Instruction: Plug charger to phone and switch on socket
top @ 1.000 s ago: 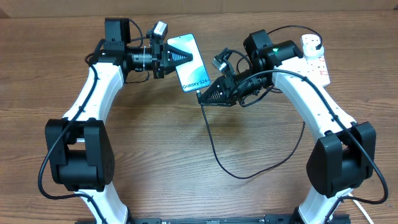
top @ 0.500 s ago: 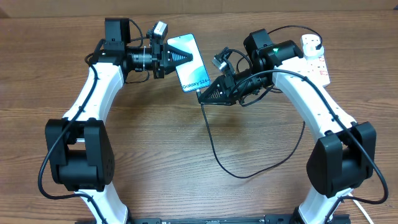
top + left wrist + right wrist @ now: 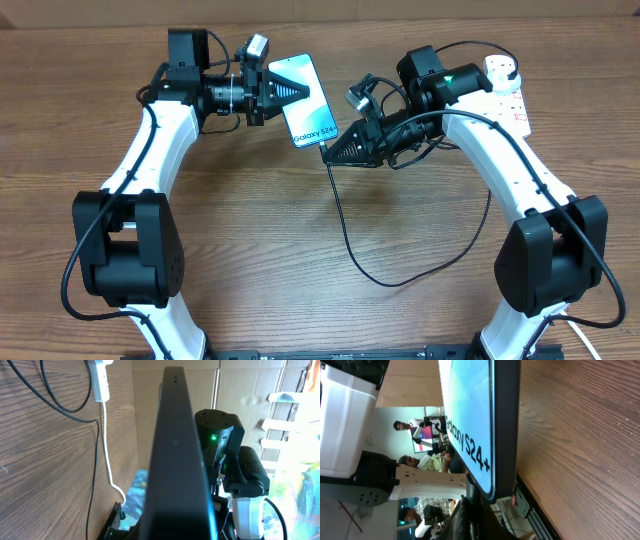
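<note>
The phone (image 3: 306, 98), its blue-teal screen up with "Galaxy S24+" at its near end, is held off the table. My left gripper (image 3: 284, 92) is shut across its middle. In the left wrist view the phone (image 3: 175, 460) shows edge-on as a dark slab. My right gripper (image 3: 326, 152) is shut on the connector tip of the charger (image 3: 345, 235), pressed against the phone's near end. In the right wrist view the connector (image 3: 472, 496) touches the bottom edge of the phone (image 3: 470, 410); I cannot tell how far it is in. The socket (image 3: 511, 95) lies at the far right.
The black cable loops across the middle of the table (image 3: 250, 230) and rises to a plug on the socket. The socket's thick white cord (image 3: 107, 450) runs along the table in the left wrist view. Both arm bases stand at the near edge.
My right arm has shifted slightly to the right, with the connector still at the phone's near end. The left arm and the phone have not moved.
</note>
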Controlling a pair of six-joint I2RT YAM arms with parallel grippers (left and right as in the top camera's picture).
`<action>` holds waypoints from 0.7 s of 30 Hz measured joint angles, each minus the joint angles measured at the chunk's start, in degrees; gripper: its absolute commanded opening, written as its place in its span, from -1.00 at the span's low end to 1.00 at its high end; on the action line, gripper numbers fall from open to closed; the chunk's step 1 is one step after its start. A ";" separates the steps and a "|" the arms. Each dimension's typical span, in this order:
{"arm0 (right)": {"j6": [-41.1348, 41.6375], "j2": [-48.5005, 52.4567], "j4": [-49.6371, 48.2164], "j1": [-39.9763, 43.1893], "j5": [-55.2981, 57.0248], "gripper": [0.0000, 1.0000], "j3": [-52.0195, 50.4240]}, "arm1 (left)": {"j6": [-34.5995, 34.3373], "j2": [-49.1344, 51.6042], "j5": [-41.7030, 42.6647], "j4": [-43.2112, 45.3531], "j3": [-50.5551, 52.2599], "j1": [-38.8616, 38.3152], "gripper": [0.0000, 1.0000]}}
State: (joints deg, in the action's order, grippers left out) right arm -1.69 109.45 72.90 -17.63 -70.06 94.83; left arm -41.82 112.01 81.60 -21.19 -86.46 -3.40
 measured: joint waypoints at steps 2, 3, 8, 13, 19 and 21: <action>0.00 0.00 0.00 -0.02 0.00 -0.93 0.00 | 0.00 0.00 0.00 0.00 0.00 0.00 -0.91; 0.00 0.00 0.00 -0.04 0.00 -0.93 0.00 | 0.00 0.00 0.00 0.00 0.00 0.00 -0.92; 0.00 0.00 0.00 -0.04 0.00 -0.93 0.00 | 0.00 0.00 0.00 0.00 0.00 0.00 -0.91; 0.02 0.00 -0.02 -0.04 -0.02 -0.93 0.00 | 0.00 0.00 0.00 0.00 0.00 0.00 -0.92; 0.00 0.00 0.00 -0.04 -0.22 -0.93 0.00 | 0.00 0.00 0.00 0.00 0.00 0.00 -0.91; 0.02 0.00 -0.07 -0.04 -0.22 -0.93 0.00 | 0.00 0.00 0.00 0.00 0.00 0.00 -0.92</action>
State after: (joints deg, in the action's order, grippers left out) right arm -1.67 109.45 72.84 -17.67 -70.28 94.83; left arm -41.82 112.01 81.60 -21.19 -86.46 -3.40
